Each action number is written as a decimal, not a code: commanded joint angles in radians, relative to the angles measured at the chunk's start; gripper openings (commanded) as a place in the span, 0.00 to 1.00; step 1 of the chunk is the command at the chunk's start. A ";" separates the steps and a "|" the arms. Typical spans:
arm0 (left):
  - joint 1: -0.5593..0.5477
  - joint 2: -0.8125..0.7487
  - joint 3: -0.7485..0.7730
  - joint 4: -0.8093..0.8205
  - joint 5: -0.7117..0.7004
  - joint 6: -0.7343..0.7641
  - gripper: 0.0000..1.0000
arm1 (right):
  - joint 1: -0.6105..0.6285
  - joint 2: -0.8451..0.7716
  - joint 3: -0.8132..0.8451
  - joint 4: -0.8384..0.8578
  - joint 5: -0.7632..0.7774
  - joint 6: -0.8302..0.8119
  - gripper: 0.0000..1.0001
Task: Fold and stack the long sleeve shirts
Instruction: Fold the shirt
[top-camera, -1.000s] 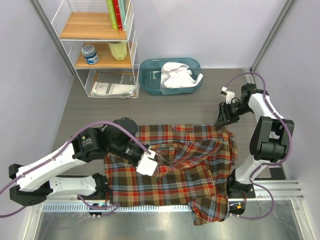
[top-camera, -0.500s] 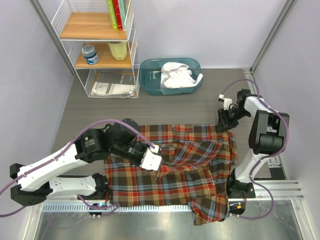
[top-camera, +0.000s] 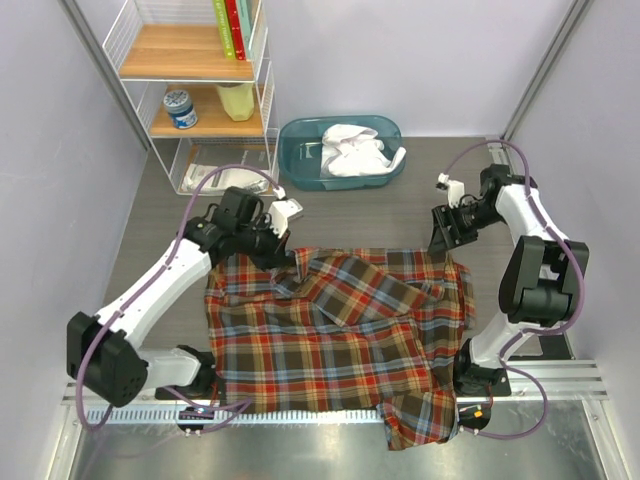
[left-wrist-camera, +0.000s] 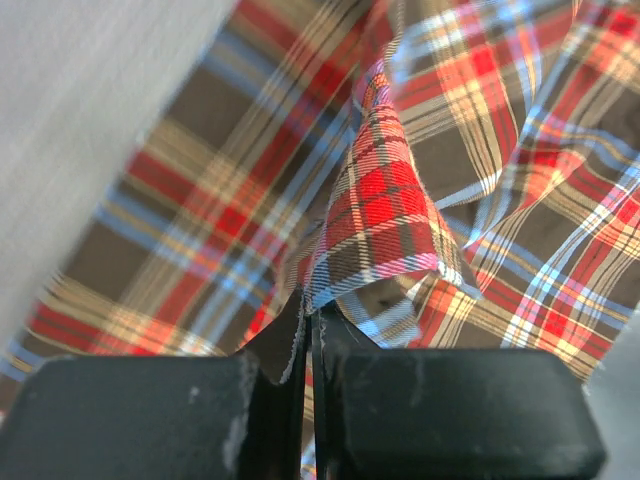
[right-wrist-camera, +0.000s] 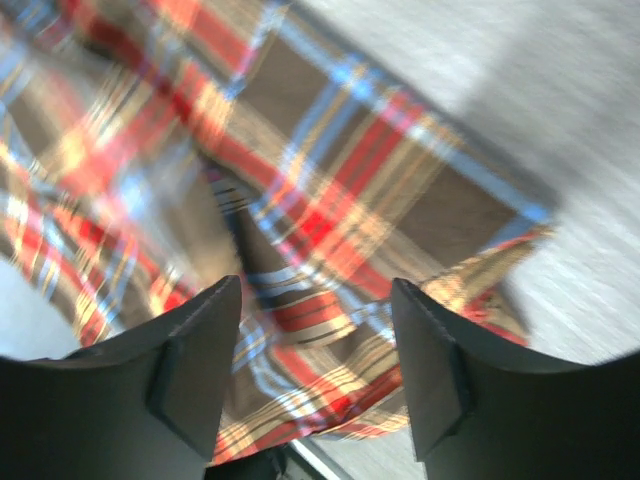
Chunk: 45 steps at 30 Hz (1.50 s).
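The plaid shirt (top-camera: 340, 340) is spread across the table (top-camera: 380, 215), with its lower corner draped over the near edge. A raised fold near its upper left edge is pinched in the closed left gripper (left-wrist-camera: 305, 330). The right gripper (right-wrist-camera: 310, 295) is held open above the upper right corner, with nothing gripped. A white shirt (top-camera: 355, 150) is heaped in the blue tub (top-camera: 300, 135) behind.

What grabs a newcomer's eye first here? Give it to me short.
The big plaid shirt sprawls rumpled across the middle of the table, one corner spilling past the near edge. The left gripper is clamped on a peak of that cloth at the far left corner, while the right gripper stands open over the far right corner. Behind them, a white shirt lies bunched in a teal tub.
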 joint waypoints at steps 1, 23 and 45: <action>0.101 0.041 -0.028 -0.006 0.096 -0.054 0.00 | 0.033 -0.041 -0.001 -0.081 -0.057 -0.062 0.68; 0.348 0.264 0.002 -0.228 0.047 -0.033 0.30 | 0.165 -0.070 -0.083 -0.031 0.035 -0.039 0.57; 0.235 0.231 -0.090 -0.138 -0.222 0.198 0.55 | 0.303 -0.061 -0.170 0.142 0.238 0.096 0.56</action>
